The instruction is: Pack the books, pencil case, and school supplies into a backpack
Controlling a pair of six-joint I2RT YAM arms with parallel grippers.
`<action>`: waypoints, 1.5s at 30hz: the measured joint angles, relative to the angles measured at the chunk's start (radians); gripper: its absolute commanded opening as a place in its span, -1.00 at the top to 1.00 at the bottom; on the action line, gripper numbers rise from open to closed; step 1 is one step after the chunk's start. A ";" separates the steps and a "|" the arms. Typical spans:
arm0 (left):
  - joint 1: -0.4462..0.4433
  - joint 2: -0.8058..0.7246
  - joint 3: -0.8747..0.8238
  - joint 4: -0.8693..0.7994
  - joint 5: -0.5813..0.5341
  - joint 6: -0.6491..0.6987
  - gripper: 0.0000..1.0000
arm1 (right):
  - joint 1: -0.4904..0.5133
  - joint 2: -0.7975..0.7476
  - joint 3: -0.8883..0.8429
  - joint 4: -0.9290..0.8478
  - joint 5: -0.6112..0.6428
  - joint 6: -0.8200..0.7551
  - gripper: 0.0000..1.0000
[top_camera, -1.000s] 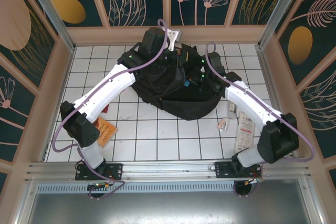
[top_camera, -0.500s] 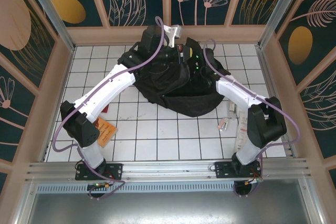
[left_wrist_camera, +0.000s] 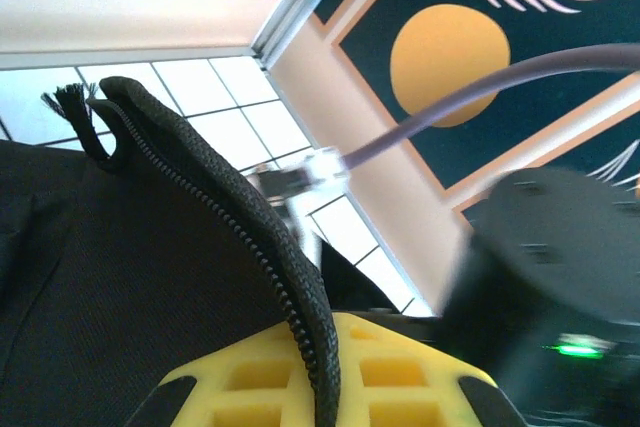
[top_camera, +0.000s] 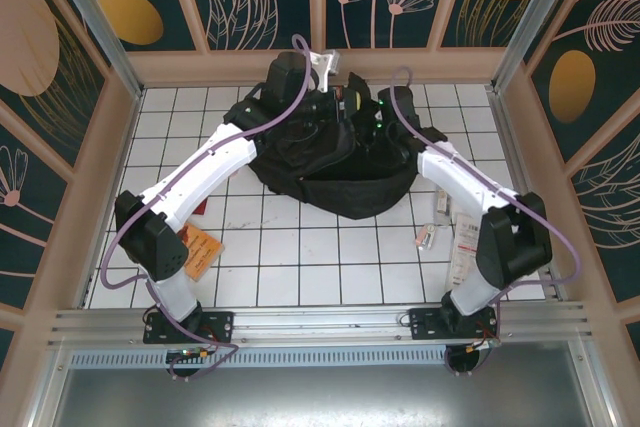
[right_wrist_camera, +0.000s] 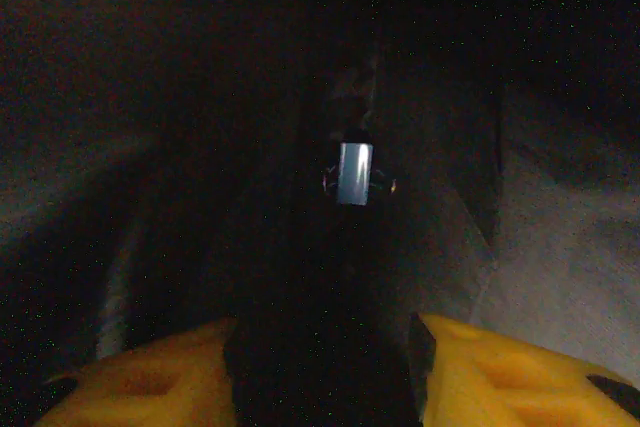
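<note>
The black backpack (top_camera: 330, 172) lies slumped at the far middle of the tiled table. My left gripper (top_camera: 318, 65) hovers over its far edge. In the left wrist view the yellow fingers (left_wrist_camera: 250, 382) are shut on the backpack's zip edge (left_wrist_camera: 215, 182), which runs up between them. My right gripper (top_camera: 368, 112) is sunk into the top of the backpack. Its yellow fingers (right_wrist_camera: 500, 372) stand apart with nothing between them, and a small grey-blue clip lies ahead inside the backpack. An orange booklet (top_camera: 201, 250) lies near the left arm. Small pink-white supplies (top_camera: 426, 237) lie at the right.
A long pink-white card (top_camera: 465, 244) and a small piece (top_camera: 441, 206) lie beside the right arm's forearm. A wooden wall (top_camera: 320, 65) closes the far side just behind the backpack. Bare tiles (top_camera: 320, 257) stretch between the backpack and the arm bases.
My right gripper moved toward the far wall and deeper into the backpack's top. The backpack bunched and shifted a little farther away. The left gripper kept its hold, rising slightly.
</note>
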 measured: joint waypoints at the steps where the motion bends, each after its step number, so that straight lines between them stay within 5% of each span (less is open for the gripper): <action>1: 0.001 0.000 -0.014 0.002 -0.005 0.004 1.00 | -0.002 -0.024 -0.001 -0.009 -0.001 -0.021 0.09; 13: 0.005 -0.030 -0.155 0.028 0.048 0.014 1.00 | -0.078 -0.372 -0.048 -0.272 0.178 -0.254 0.02; 18: 0.005 -0.032 -0.185 0.034 0.094 0.031 1.00 | -0.201 -0.452 -0.192 -0.394 0.278 -0.271 -0.02; 24: 0.005 -0.097 -0.268 0.051 0.063 0.071 1.00 | -0.309 -0.345 -0.322 -0.538 0.288 -0.293 -0.49; 33: 0.005 -0.145 -0.298 0.054 0.050 0.092 1.00 | -0.414 -0.127 -0.334 -0.497 0.361 -0.373 -0.68; 36: 0.005 -0.150 -0.298 0.055 0.050 0.094 1.00 | -0.433 -0.033 -0.329 -0.475 0.378 -0.393 -0.89; 45: 0.005 -0.161 -0.298 0.055 0.058 0.094 1.00 | -0.493 0.039 -0.329 -0.389 0.300 -0.478 -0.80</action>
